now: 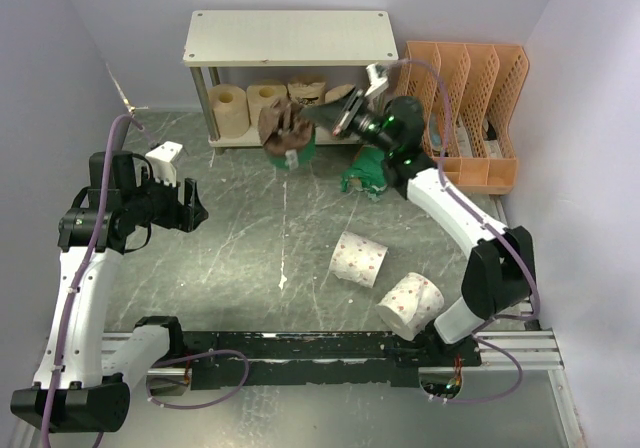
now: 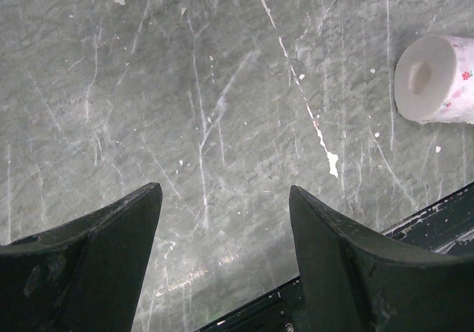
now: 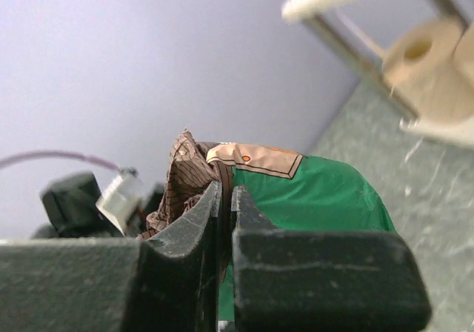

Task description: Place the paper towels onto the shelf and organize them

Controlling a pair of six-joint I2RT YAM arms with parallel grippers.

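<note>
The right gripper [image 3: 226, 198] is clamped on the crumpled brown top of a green-wrapped roll [image 3: 311, 198]. It holds the roll up off the table [image 1: 230, 258], and the green body juts out just past the fingertips. Below its wrist, a second green roll [image 1: 362, 178] lies on the table. Just beyond the held roll stands the shelf [image 1: 290, 36], with four tan rolls [image 1: 265, 100] lined up on its lower board. The left gripper [image 2: 224, 191] hovers over the table with its jaws apart, holding nothing. Two white pink-dotted rolls [image 1: 358, 259] lie on their sides, ahead and to its right.
</note>
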